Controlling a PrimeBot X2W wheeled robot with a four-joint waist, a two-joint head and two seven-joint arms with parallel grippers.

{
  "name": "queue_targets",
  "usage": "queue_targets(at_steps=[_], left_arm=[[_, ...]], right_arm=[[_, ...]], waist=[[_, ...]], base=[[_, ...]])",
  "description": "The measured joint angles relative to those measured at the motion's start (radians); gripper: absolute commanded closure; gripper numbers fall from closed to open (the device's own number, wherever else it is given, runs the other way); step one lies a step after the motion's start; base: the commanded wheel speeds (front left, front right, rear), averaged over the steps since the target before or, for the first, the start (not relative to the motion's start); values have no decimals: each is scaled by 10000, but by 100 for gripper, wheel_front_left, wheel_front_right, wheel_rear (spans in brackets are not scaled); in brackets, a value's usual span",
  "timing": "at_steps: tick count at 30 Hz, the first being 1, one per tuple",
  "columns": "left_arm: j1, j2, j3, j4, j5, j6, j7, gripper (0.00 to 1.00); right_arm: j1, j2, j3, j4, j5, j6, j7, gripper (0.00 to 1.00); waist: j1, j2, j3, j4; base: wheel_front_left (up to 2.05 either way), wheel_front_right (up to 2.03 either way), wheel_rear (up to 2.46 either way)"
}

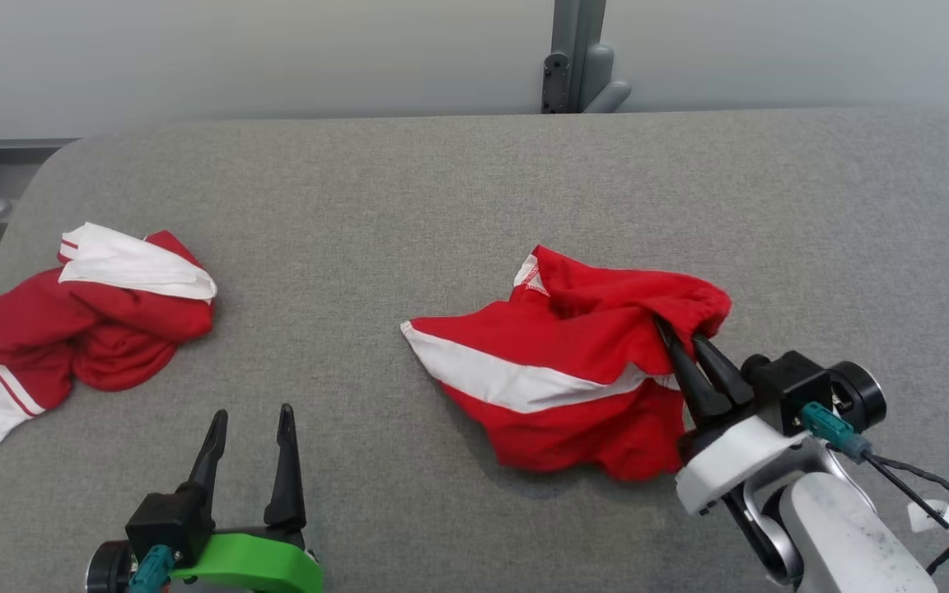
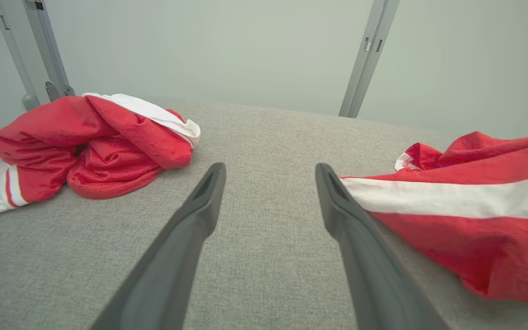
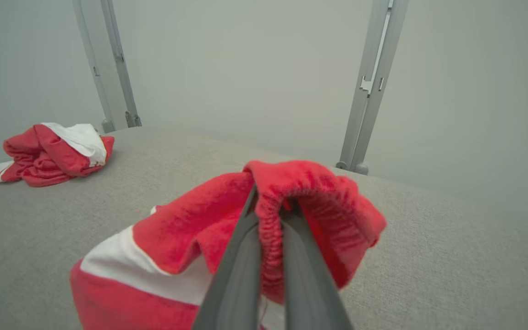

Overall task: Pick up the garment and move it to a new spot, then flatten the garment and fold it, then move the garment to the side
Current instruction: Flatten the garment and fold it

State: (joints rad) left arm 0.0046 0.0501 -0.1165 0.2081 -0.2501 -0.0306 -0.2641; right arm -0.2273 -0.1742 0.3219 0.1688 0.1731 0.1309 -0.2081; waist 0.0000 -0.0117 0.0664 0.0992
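Grey woven fabric covers the whole tabletop (image 1: pixel 441 189), rounded at its upper-left corner. Behind it is a plain pale wall (image 1: pixel 277 49), and one grey metal post (image 1: pixel 577 58) sticks up at the top centre of the head view.

Quick count: two red-and-white pieces of clothing, two grippers.

Going left to right in the head view:

- At the left edge, mid-height, sits a crumpled heap (image 1: pixel 79 321), red with white panels, all bunched up.
- Lower left is the left gripper (image 1: pixel 252 416), green-bodied, with its two dark fingers spread wide over bare fabric.
- Right of centre lies the garment (image 1: pixel 557 354), red with a white band across it, rumpled and mostly resting on the tabletop.
- At the garment's right end, the right gripper (image 1: pixel 677 329) is clamped tight on the gathered elastic edge (image 3: pixel 268 229). The right wrist view shows that red hem pinched between both fingers and humped up over the tips.

The heap and the garment sit well apart, with open grey fabric between them.
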Motion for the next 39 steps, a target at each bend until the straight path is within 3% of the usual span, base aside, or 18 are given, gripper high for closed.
queue_targets(at_steps=[7, 17, 28, 31, 32, 39], left_arm=[[-167, -2, -25, 29, 2, -15, -2, 0], [-314, -2, -65, 56, 25, -35, -2, 0], [-367, -2, -59, 73, 38, -42, -2, 0], [-366, -2, -59, 84, 59, -42, -2, 0], [-365, -2, -56, 90, 61, -42, -2, 0], [-292, -2, -88, 105, 77, -48, -2, 0]], right_arm=[[-749, -270, -918, 2259, -184, 6, -63, 100], [-1902, -1166, -1607, 5141, -257, 8, -151, 100], [-2571, -1396, -1486, 7398, -485, 8, -370, 100], [-2590, -1325, -1413, 7597, -522, 8, -462, 43], [-2594, -1327, -1413, 7607, -522, 8, -487, 0], [-2168, -1290, -1528, 6468, -416, 8, -545, 0]], waist=[[0, 0, 234, 56], [0, 0, 432, 254], [0, 0, 566, 282], [0, 0, 537, 214], [0, 0, 516, 180], [0, 0, 341, -176]], base=[[0, 0, 0], [0, 0, 0], [0, 0, 0], [0, 0, 0], [0, 0, 0], [0, 0, 0]])
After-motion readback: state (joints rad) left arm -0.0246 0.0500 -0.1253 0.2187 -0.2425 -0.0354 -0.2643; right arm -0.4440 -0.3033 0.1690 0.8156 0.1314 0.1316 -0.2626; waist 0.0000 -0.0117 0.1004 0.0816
